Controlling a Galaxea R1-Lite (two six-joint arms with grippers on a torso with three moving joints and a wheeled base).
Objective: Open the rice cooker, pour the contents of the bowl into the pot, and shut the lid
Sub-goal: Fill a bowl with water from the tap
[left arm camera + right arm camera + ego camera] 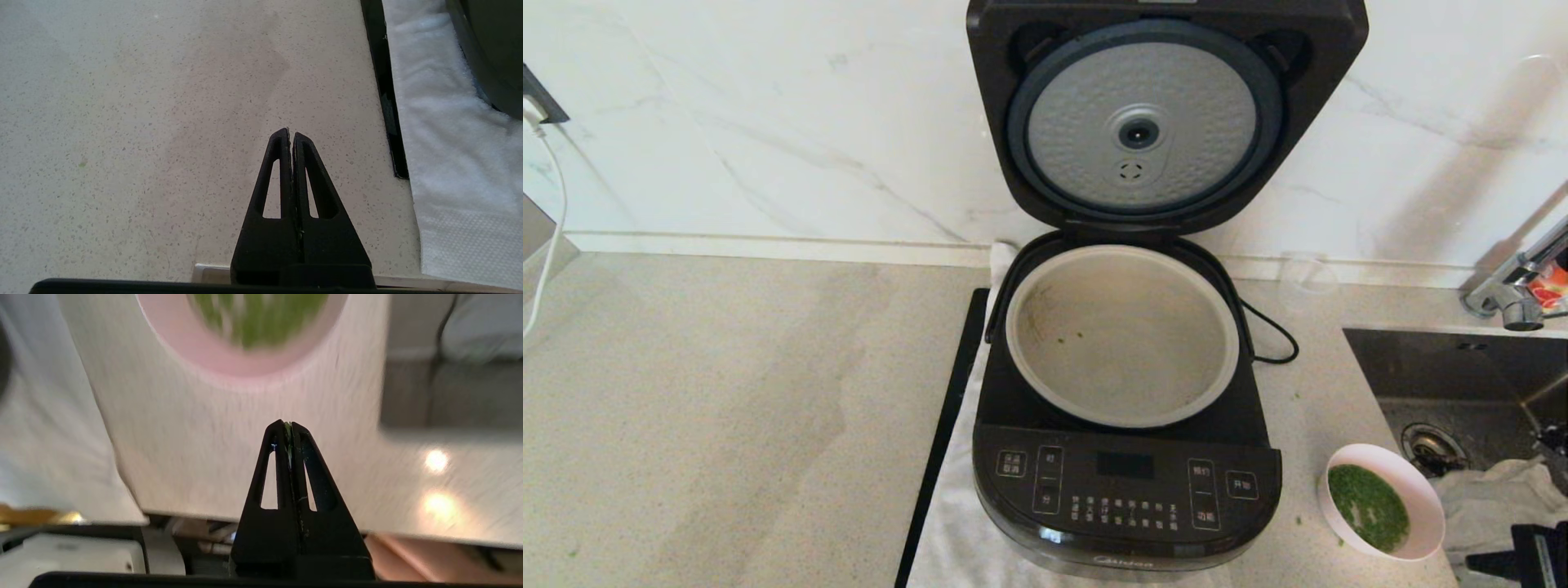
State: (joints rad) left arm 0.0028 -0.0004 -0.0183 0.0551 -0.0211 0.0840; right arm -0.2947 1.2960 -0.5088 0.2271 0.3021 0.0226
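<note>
Lid up, pot nearly empty; bowl full at worktop's front edge by sink. Your right gripper closed, empty, near bowl; left gripper closed, parked. Pour, closing remain.

Each gripper, left gripper and right gripper, is matte black with tapered, triangular-slotted fingers.

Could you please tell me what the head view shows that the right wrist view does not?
Only the head view shows the rice cooker, its raised lid and the nearly empty pot. Both views show the right gripper, jaws shut. Both show the bowl of green contents on the counter.
</note>
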